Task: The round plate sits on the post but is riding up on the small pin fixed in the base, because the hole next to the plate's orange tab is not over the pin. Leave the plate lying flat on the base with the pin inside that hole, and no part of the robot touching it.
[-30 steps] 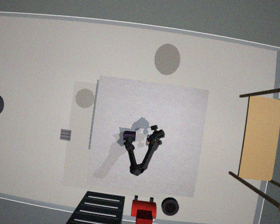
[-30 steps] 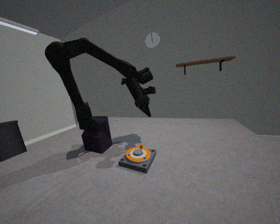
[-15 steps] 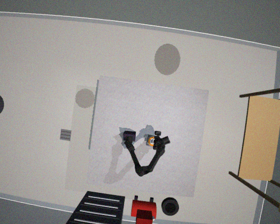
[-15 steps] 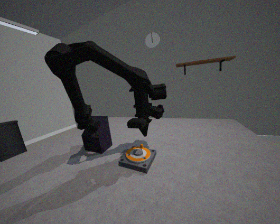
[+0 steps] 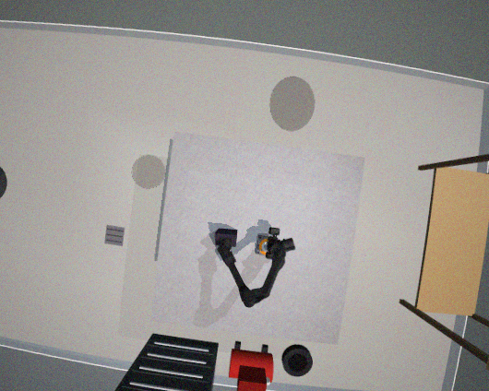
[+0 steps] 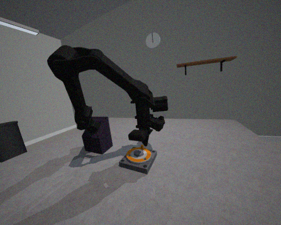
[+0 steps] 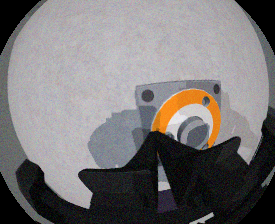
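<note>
My end effector (image 6: 145,143) is clenched tight with nothing in it. It hangs just above the orange tab (image 6: 142,146), near the middle of the exterior view. The round plate (image 6: 138,155) sits on the post (image 6: 137,153), on the grey base (image 6: 138,165) low in the middle. I cannot see the pin or the hole. I think the job is barely begun. I must push the tab to turn the plate until it drops flat, then back away.
</note>
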